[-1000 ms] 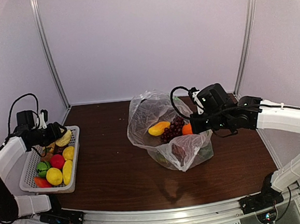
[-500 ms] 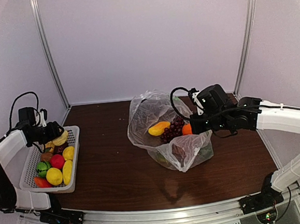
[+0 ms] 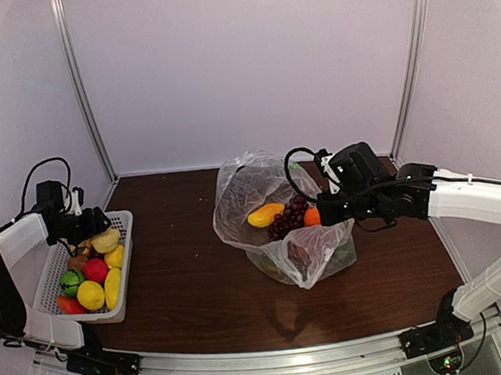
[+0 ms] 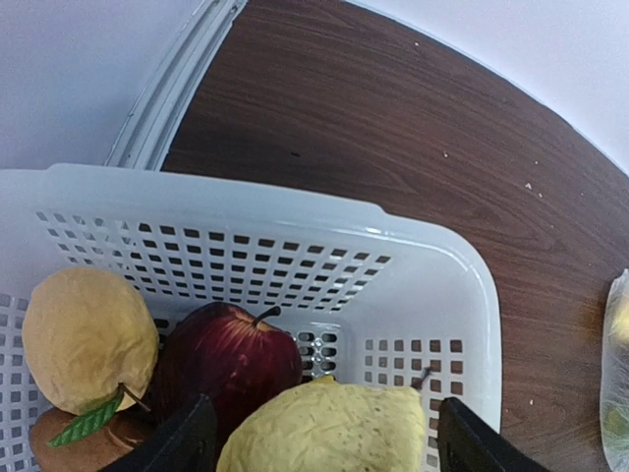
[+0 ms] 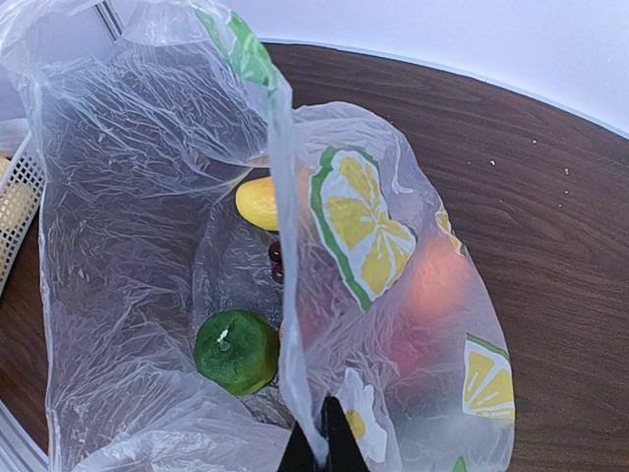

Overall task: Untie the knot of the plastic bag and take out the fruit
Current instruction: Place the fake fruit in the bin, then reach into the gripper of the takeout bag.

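Observation:
The plastic bag (image 3: 275,225) lies open in the middle of the table, and no knot shows on it. Inside it are a yellow mango (image 3: 265,214), dark grapes (image 3: 286,221), an orange fruit (image 3: 312,216) and a green lime (image 5: 236,351). My right gripper (image 5: 319,447) is shut on a thin fold of the bag's rim and holds it up. My left gripper (image 4: 329,438) hangs over the far end of the white basket (image 4: 295,211). Its jaws stand open on either side of a yellow lemon (image 4: 334,433), with a small gap on each side.
Several fruits fill the basket (image 3: 128,258): a dark red apple (image 4: 231,354), a second yellow lemon (image 4: 88,334), a green lime (image 3: 71,280) and a red fruit (image 3: 96,270). Enclosure walls and metal posts (image 3: 82,88) ring the brown table (image 3: 188,279).
The left jaws have widened, and the yellow lemon is still between them in the basket. The right gripper still holds the bag in the same place.

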`<action>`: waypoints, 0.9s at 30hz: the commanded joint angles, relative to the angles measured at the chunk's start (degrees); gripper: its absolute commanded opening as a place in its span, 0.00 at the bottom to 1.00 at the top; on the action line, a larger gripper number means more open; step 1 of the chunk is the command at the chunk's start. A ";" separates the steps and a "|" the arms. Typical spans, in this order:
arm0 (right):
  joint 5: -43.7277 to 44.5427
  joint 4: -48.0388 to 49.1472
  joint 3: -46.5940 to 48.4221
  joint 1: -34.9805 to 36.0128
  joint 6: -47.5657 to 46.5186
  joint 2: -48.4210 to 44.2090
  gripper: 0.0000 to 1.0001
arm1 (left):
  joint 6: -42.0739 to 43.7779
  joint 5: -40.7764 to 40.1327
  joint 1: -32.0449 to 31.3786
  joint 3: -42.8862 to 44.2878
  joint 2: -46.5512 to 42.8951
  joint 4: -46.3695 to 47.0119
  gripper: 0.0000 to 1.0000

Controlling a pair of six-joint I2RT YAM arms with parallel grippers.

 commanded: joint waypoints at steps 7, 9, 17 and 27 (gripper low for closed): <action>0.17 0.54 -0.86 -0.27 0.55 -1.39 0.00 | 1.51 -0.47 0.50 1.33 -1.51 -0.26 0.89; 0.19 0.54 -0.86 -0.30 0.58 -1.39 0.00 | 1.49 -1.01 0.52 1.36 -1.94 -0.27 0.89; -0.01 0.80 -1.34 -0.23 0.84 -1.95 0.00 | 1.65 -4.57 0.45 0.41 -7.37 0.65 0.90; 0.23 -0.79 0.00 -0.28 -0.21 -3.15 0.00 | 2.14 -4.19 -9.97 1.21 -14.79 -0.67 0.85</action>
